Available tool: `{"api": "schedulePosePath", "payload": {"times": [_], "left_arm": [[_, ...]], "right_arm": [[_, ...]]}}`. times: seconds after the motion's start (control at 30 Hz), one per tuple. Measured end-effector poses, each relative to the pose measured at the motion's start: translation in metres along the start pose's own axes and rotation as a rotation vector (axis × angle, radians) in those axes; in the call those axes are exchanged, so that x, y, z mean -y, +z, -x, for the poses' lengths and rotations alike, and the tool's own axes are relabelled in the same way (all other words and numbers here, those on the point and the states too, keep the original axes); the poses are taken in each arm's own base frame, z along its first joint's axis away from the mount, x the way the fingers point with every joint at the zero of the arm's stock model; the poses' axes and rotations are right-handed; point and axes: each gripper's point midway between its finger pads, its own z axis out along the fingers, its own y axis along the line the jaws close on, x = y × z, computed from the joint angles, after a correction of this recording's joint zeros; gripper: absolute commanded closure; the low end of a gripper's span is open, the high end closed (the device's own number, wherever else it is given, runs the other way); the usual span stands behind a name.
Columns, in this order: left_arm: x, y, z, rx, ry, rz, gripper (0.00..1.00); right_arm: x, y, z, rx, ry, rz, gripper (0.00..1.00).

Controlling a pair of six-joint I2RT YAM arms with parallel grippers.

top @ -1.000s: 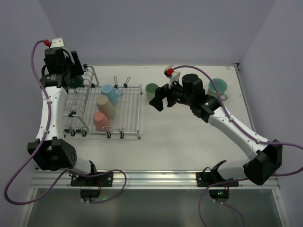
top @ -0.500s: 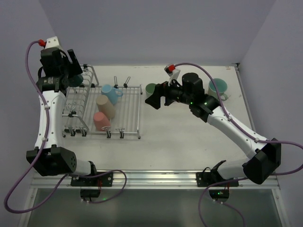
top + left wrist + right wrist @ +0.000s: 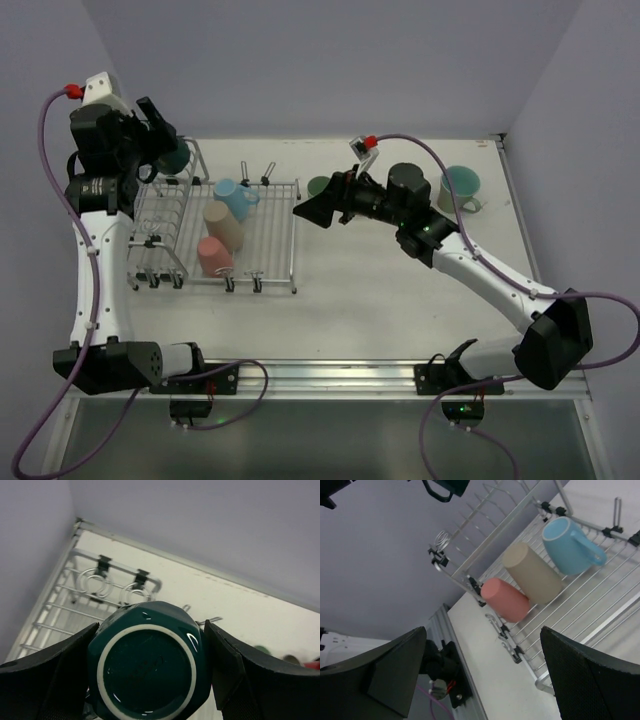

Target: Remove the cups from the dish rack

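My left pincer (image 3: 165, 148) clamped on teal cup (image 3: 147, 672), held high over dish rack (image 3: 280, 225) — clears wires before carry. My right pincer (image 3: 310, 208) gapes empty, facing left pincer (to take teal cup next, I judge).

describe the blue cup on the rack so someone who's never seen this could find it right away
Find the silver wire dish rack on the left half of the table; three cups stand upside down in a row on its flat grid tray. The light blue mug is at the far end, past the pink cup and beige cup. It alone shows a handle.
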Motion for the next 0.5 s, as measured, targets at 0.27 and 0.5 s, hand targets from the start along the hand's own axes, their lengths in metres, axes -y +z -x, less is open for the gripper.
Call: {"api": "schedulePosePath", "payload": {"times": [0.27,0.5], "left_arm": [[0.068,-0.062,0.000,0.074,-0.152,-0.373,1.00],[0.120,-0.099,-0.056,-0.009,-0.272,-0.676,1.00]], "right_arm": [[-0.042,0.005,-0.005,0.063,0.078,0.198,0.04],[-0.077,0.007,0.005,0.118,0.060,0.317,0.05]]}}
